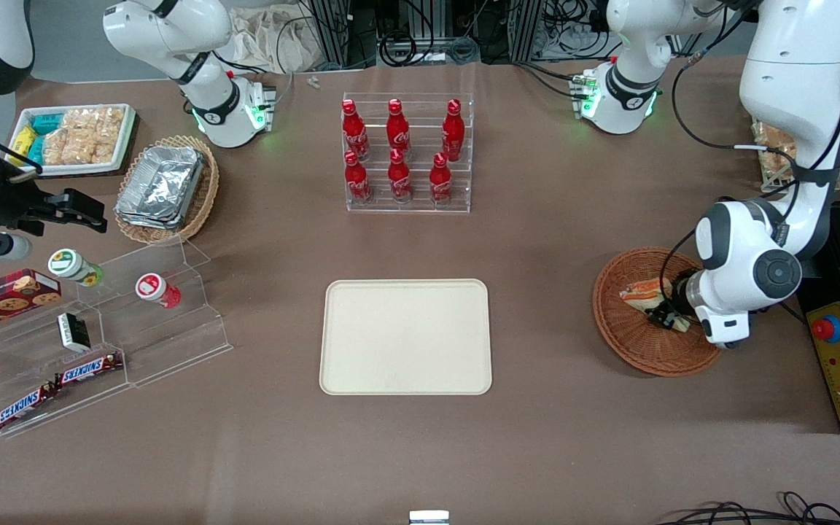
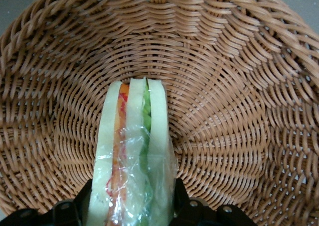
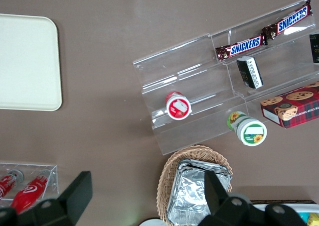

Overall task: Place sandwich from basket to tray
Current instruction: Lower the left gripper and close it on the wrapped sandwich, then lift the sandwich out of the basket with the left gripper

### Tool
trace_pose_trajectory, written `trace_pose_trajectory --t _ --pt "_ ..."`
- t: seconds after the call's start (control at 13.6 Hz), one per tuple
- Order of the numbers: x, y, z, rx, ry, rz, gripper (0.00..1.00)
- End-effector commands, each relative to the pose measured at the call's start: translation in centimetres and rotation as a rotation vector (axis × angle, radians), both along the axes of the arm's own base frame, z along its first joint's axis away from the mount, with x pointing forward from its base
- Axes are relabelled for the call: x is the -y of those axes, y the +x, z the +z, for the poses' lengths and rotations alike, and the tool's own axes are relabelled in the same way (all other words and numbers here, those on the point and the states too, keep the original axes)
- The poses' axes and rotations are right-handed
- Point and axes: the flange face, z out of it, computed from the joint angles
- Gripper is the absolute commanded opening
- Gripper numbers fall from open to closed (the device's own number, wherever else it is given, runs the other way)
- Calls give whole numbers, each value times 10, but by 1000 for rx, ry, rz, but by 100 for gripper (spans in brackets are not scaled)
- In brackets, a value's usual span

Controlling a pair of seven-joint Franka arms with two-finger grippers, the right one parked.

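The sandwich (image 1: 637,292), a wrapped white wedge with orange and green layers, lies in the round reddish-brown basket (image 1: 628,343) toward the working arm's end of the table. My left gripper (image 1: 664,312) is down inside the basket, shut on the sandwich. In the left wrist view the sandwich (image 2: 132,156) stands on edge between the black fingers (image 2: 180,196), which press on both bread sides, with the woven basket (image 2: 239,86) floor all around it. The cream tray (image 1: 405,337) lies flat and bare at mid-table, also seen in the right wrist view as the tray (image 3: 25,61).
A clear rack of red bottles (image 1: 405,153) stands farther from the front camera than the tray. Toward the parked arm's end are a tan basket of foil containers (image 1: 165,188), a white snack tray (image 1: 74,138) and an acrylic snack stand (image 1: 99,343). A yellow control box (image 1: 839,361) sits beside the basket.
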Motion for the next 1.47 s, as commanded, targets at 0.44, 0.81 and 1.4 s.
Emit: trace_pose_trajectory --t 0.44,0.81,1.4 --pt "5 5 52 17 20 -5 36" --pt "32 19 122 45 9 -60 35" --pt "168 21 200 84 -68 -281 34"
